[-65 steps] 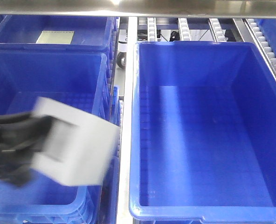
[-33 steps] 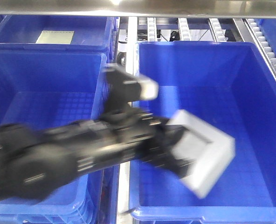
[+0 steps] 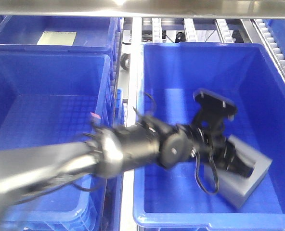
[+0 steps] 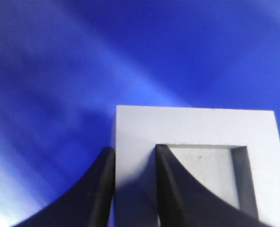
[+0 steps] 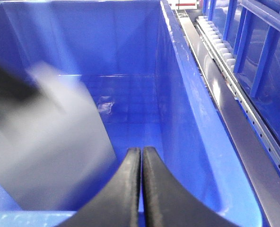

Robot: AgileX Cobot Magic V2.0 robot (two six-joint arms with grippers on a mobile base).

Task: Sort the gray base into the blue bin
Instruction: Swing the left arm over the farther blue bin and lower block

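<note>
A second blue crate [image 3: 46,120] sits left of the metal divider rail [image 3: 131,96]. Behind it, another crate [image 3: 56,33] holds a pale flat sheet [image 3: 58,38]. Roller tracks [image 3: 277,53] run right of the rail.

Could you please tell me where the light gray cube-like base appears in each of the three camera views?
Exterior front-facing: the light gray matte cube-like base sits lower right, inside the large bright blue plastic bin, partly behind the left end effector.
Left wrist: lower centre-right, one wall between the dark fingers.
Right wrist: a blurred gray shape at left.
Shared landmark: the bin's blue inner walls.
</note>
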